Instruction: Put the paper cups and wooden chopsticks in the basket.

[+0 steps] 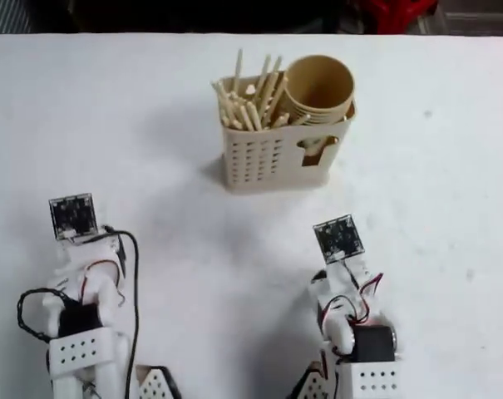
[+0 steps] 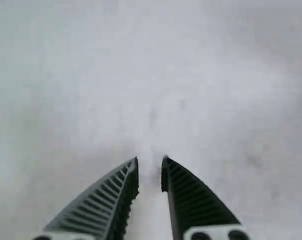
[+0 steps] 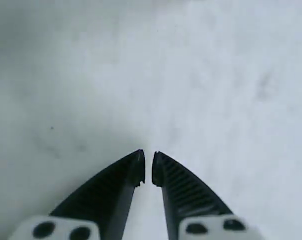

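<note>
1 basket [image 1: 272, 158], mid-rear of surface [image 1: 110, 108]: paper cups [image 1: 320, 83] + wooden chopsticks [image 1: 251, 96] inside. L hand [image 2: 150, 172], R hand [image 3: 147, 167]: both narrow, nothing held, well apart from basket.

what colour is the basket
The basket is cream with rows of small holes, best seen in the high view.

1. The white table [image 1: 110, 125] lies before me, wide from left to right.
2. Beyond its far edge I see a dark strip [image 1: 193, 15].
3. A red thing [image 1: 396, 12] sits far right in that strip.
4. A small grey speck [image 1: 428, 114] marks the table at right.
</note>
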Action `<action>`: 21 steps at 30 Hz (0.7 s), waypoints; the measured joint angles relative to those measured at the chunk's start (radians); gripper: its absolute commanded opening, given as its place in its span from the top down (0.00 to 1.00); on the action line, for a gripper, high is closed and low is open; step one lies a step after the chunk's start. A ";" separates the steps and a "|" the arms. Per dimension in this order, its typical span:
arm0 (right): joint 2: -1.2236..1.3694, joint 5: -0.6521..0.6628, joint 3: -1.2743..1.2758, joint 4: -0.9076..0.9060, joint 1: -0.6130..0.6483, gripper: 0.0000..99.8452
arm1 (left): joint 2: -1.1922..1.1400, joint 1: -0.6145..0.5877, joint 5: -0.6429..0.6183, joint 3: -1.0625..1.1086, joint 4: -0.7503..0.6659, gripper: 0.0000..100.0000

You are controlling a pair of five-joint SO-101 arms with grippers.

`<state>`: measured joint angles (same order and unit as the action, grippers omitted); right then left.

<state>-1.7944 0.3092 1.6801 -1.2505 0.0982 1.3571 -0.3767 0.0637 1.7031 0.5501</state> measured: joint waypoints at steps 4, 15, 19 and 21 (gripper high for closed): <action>-0.002 0.000 0.002 -0.014 0.000 0.96 | 0.000 0.000 0.000 0.000 0.074 0.90; -0.002 0.000 0.002 -0.014 0.000 0.96 | 0.000 0.000 0.000 0.000 0.080 0.90; -0.002 0.000 0.002 -0.014 0.000 0.96 | 0.000 0.000 -0.002 0.000 0.080 0.90; -0.002 0.000 0.002 -0.014 0.000 0.96 | 0.000 0.000 -0.003 0.000 0.080 0.90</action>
<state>-1.7960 0.3092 1.6817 -1.2643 0.0982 1.3571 -0.3767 0.0606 1.7031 0.6299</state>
